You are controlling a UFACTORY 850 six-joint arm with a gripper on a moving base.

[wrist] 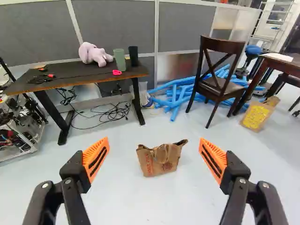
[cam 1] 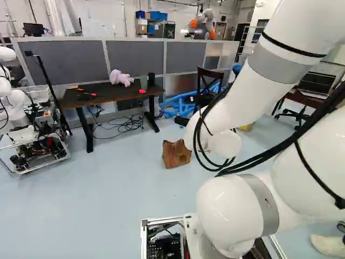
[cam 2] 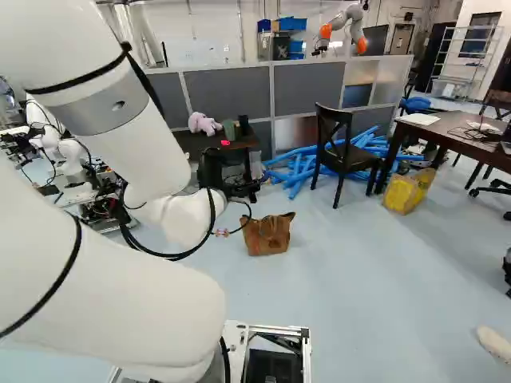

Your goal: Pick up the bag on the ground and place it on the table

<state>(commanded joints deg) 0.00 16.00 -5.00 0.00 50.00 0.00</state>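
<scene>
Pale floor (wrist: 150, 201) bears a brown bag (wrist: 160, 161) (rather crumpled).

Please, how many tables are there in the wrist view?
2: the black-topped table, bearing the purple toy, and the brown table beside the wooden chair. Others may be hidden.

Pale floor (wrist: 126, 197) leaves open room on all sides of the brown bag (wrist: 159, 164) and above it. Farther on, loose black cables (wrist: 112, 113) tangle beneath the counter (wrist: 98, 78), where a plush toy (wrist: 95, 55), green tumbler (wrist: 120, 60) and dark cup (wrist: 133, 56) stand. Beside it, a wooden chair (wrist: 216, 86) and blue tubes (wrist: 174, 96) block passage.
</scene>
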